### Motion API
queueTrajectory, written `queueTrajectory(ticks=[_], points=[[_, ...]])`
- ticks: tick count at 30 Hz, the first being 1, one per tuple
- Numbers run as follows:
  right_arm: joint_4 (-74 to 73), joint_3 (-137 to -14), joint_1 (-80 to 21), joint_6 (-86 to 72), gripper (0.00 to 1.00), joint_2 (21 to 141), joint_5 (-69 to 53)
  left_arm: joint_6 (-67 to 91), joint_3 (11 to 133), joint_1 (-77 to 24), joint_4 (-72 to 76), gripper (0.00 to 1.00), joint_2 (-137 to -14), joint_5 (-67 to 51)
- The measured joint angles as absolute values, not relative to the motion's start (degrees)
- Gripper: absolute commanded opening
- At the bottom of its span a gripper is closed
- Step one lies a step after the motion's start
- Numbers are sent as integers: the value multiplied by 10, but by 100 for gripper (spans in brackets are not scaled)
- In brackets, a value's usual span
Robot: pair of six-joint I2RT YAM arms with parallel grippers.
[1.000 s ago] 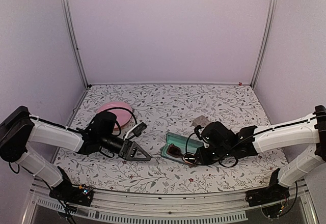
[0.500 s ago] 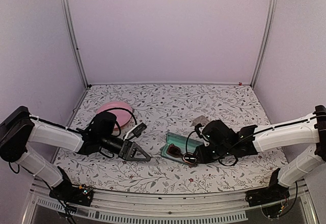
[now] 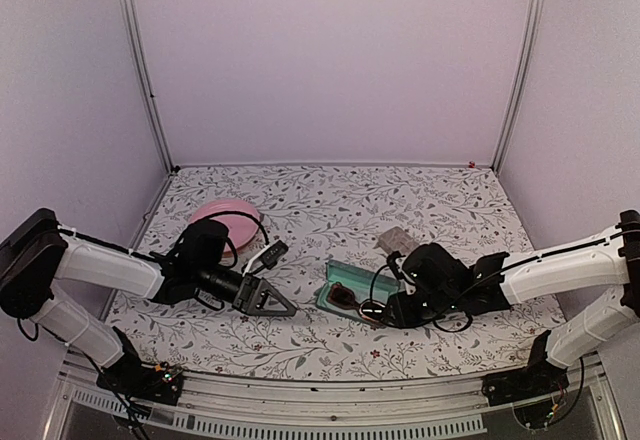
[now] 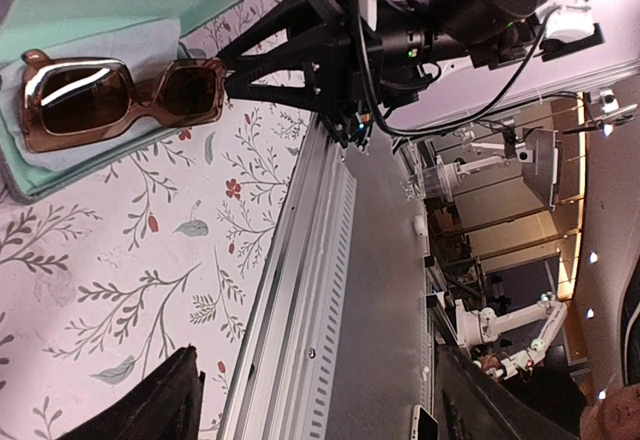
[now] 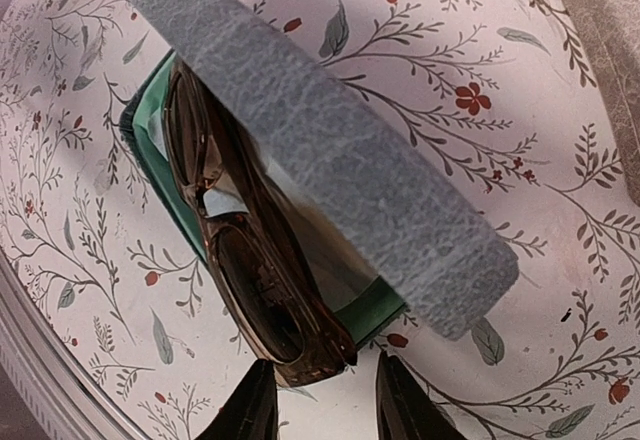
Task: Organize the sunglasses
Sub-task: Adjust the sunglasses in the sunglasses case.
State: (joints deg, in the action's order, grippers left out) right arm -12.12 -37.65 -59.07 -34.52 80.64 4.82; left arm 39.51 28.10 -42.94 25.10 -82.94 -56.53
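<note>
Centrally on the table, an open case [image 3: 345, 272] with a teal lining is seen, and the sunglasses [image 3: 347, 298] with the brown frame and dark lenses are laid partly inside it, their right end sticking out over the rim. A closed grey-brown case [image 3: 397, 239] is set at 1 o'clock from the open one, and a pink plate [image 3: 235, 218] at 10 o'clock.

The right gripper [image 5: 322, 405] is placed at 4 o'clock of the open case. Its jaws are parted only narrowly, and the near end of the sunglasses lies just at that gap without being pinched. The left gripper [image 3: 289, 310] is held at 9 o'clock of the case, well apart from it, spread wide with nothing in it.

Both arms are stretched low over the table, the right from 3 o'clock and the left from 9 o'clock, each pointed inward.
</note>
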Motion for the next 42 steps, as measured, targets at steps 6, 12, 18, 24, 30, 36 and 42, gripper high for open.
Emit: queueTrajectory(ticks=[6,12,18,24,30,36,42], points=[[-101,-375,-591,-349,31,810,36,395,281,-429,255,80,-830,-565],[-93,-375,-591,-349,30,822,35,396,281,-429,258,81,-830,-566],[-91,-378,-591,-347,29,831,40,396,281,-429,258,80,-830,-566],[-90,-390,-591,-343,28,845,49,396,281,-429,258,80,-830,-565],[-87,-403,-588,-335,27,851,57,396,276,-429,259,80,-829,-565],[-85,-409,-587,-331,25,857,59,396,272,-429,259,80,-829,-565],[-83,-410,-582,-323,24,862,72,396,272,-429,259,80,-829,-565]])
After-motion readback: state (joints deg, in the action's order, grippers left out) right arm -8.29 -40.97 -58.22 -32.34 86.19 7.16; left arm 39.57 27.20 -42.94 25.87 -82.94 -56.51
